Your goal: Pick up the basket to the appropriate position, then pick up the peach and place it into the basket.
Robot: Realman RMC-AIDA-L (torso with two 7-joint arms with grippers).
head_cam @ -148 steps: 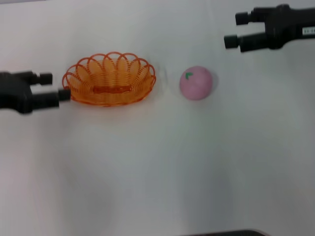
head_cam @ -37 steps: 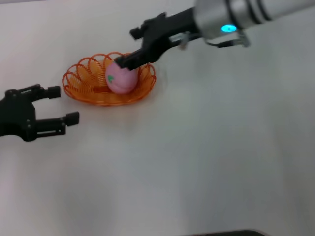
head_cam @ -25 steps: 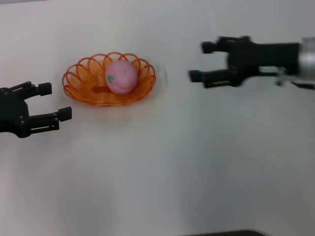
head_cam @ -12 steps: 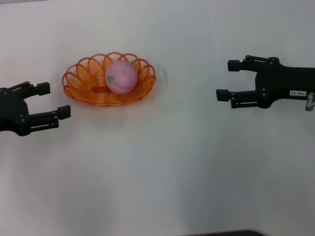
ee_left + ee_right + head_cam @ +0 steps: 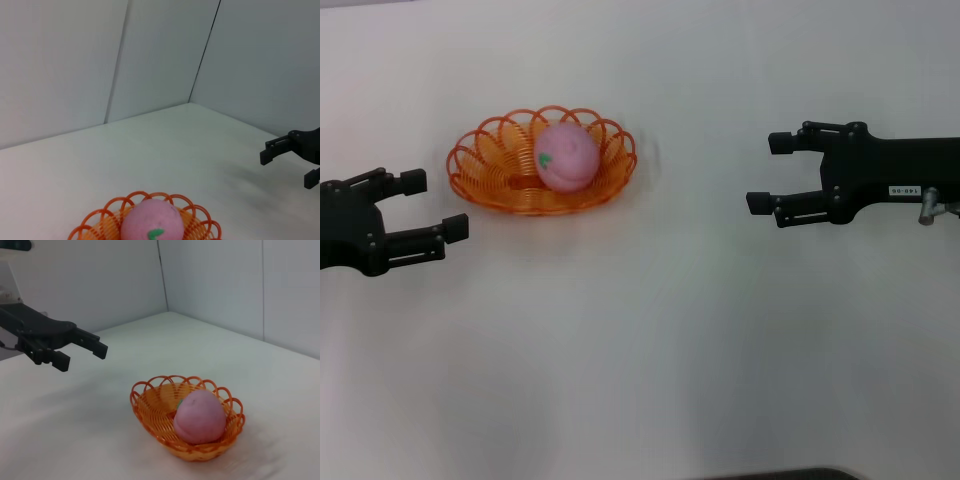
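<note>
Inside the oval orange ribbed plastic basket [image 5: 541, 162] sits the round pink toy peach [image 5: 566, 156], so the task looks finished; left gripper [image 5: 428, 207] and right gripper [image 5: 769, 172] hover empty, fingers spread.

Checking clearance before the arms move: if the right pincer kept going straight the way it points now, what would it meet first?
Probably the basket with the peach inside. The open right pincer points toward it across bare table; height is unclear.

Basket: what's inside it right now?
The peach sits inside the basket, toward its right half. The basket floor under the peach is covered. Both grippers are open and clear of it.
</note>
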